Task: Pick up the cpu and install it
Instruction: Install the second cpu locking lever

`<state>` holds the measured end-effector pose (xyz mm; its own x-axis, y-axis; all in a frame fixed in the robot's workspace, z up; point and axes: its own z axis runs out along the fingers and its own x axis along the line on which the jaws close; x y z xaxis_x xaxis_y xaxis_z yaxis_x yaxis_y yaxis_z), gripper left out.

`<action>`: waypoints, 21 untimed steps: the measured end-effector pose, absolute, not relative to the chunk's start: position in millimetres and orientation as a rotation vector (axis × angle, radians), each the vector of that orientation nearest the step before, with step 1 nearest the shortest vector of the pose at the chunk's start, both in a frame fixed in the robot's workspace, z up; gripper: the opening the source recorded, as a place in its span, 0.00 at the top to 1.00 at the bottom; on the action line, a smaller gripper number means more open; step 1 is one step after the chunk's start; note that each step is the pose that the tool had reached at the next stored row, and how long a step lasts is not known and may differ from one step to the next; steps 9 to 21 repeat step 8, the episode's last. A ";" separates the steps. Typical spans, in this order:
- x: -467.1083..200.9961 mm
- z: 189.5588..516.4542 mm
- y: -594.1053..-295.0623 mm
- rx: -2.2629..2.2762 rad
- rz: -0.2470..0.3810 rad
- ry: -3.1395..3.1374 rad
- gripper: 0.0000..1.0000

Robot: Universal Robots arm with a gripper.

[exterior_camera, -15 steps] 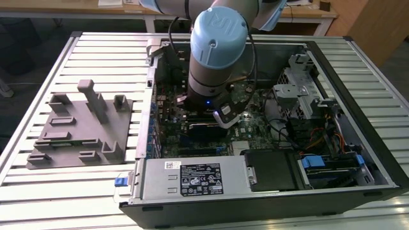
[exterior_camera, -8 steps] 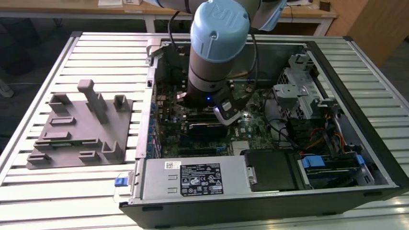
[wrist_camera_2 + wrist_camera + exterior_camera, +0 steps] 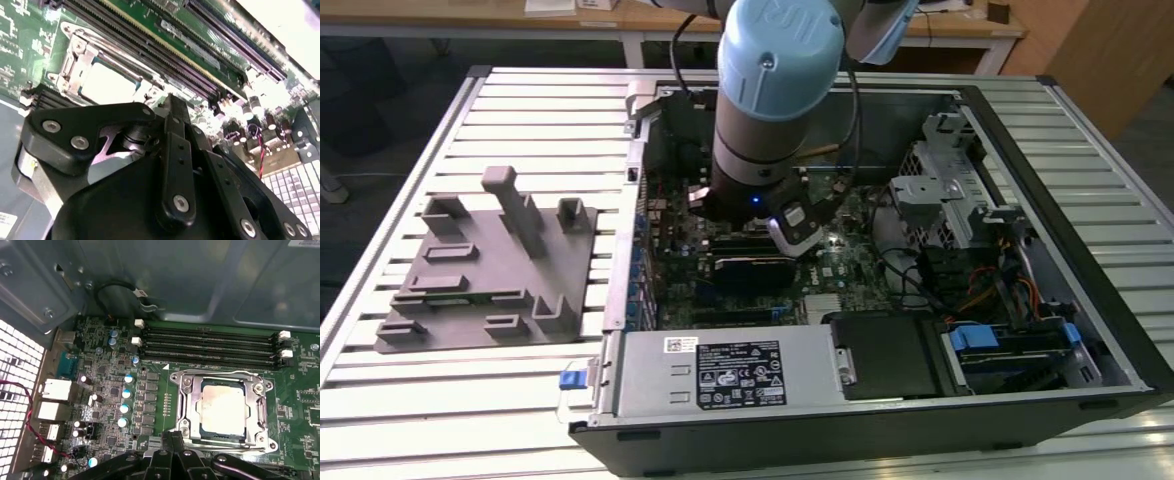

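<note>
The cpu (image 3: 222, 407), a pale silver square chip, lies flat inside the metal socket frame (image 3: 186, 400) on the green motherboard (image 3: 100, 335). In the second wrist view the cpu (image 3: 107, 82) shows just beyond my black fingers. My gripper (image 3: 172, 439) hangs a little above the board beside the socket's edge, its fingers pressed together with nothing between them. In the exterior view the gripper (image 3: 794, 238) sits under the blue-capped arm, low inside the open computer case (image 3: 1067, 300). In the second wrist view the gripper (image 3: 170, 102) has its two fingers meeting at one tip.
Several memory slots (image 3: 210, 345) run beside the socket. A grey plastic fixture with upright posts (image 3: 487, 270) stands on the slatted table at the exterior view's left. A power supply (image 3: 720, 372), drive cage (image 3: 947, 190) and cables crowd the case. A red and black wire (image 3: 25, 405) hangs near the rear ports.
</note>
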<state>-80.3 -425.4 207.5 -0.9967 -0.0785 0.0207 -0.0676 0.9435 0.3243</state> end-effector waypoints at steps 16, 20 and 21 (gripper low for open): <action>-80.3 216.9 -425.5 0.116 -0.531 -3.061 0.89; -80.3 216.9 -425.5 0.116 -0.531 -3.061 0.89; -80.3 216.9 -425.5 0.116 -0.531 -3.061 0.89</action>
